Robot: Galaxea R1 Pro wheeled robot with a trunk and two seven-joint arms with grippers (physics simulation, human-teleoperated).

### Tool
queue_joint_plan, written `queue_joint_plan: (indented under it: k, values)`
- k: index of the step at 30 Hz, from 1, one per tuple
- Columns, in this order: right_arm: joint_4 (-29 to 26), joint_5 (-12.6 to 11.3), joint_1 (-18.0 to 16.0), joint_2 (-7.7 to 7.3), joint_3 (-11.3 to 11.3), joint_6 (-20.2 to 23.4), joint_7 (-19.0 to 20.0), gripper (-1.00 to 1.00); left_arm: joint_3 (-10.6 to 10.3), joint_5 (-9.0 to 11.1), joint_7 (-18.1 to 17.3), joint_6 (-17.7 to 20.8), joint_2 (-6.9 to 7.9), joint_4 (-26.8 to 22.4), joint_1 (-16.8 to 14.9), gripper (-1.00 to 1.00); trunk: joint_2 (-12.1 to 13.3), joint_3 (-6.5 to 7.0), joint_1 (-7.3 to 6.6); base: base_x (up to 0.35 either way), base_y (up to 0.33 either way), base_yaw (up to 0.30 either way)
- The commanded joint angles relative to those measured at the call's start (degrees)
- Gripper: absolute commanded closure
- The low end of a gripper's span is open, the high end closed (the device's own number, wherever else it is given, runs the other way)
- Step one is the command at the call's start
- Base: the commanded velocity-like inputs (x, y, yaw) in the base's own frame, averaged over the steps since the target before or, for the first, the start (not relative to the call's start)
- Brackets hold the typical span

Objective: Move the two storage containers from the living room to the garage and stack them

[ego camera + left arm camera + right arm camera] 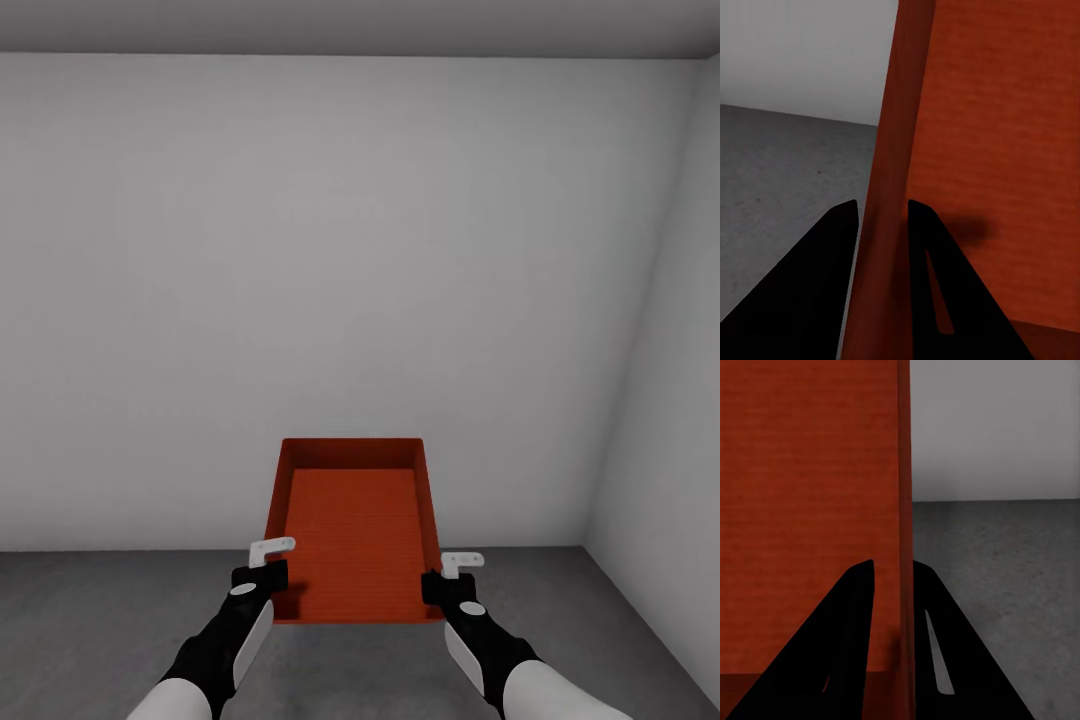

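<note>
Orange-red and thin-walled, the storage container (352, 535) hangs in front of the robot at 6 o'clock in the head view, carried above the dark grey floor (120, 610) of the garage, with the white wall (330, 280) behind it. It is open-topped and appears empty.

The left claw (268, 562) pinches the left long wall near the close corner; in the left wrist view its two dark fingers (832, 255) sit one on each side of that wall, clamped onto it. The right claw (452, 572) grips the right long wall the same way, fingers (855, 615) straddling the rim.

I judge the box light but a little flexible: plain thin walls may bow under a pinch, and the smooth sides could slide through the pads. Both grips sit toward the near end, so the far end may droop. Holding mid-wall on opposite sides would likely balance it better. Lowering it level should keep it from twisting.
</note>
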Motion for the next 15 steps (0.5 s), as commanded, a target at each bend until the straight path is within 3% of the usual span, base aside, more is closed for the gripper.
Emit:
queue_joint_plan:
  k: [1, 15]
  values:
    - [0.2, -0.7, 0.0, -0.26, -0.3, -0.3, -2.5, 1.0, 0.1, -0.8, 0.8, 0.4, 0.1, -0.3, 0.0, 1.0, -0.5, -0.2, 0.24, 0.0, 0.0, 0.0]
    - [0.2, -0.7, 0.0, -0.27, -0.3, -0.3, -2.7, 1.0, 0.1, -0.8, 0.8, 0.4, 0.12, -0.3, 0.0, 1.0, -6.1, -2.71, 3.32, 0.0, 0.0, 0.0]
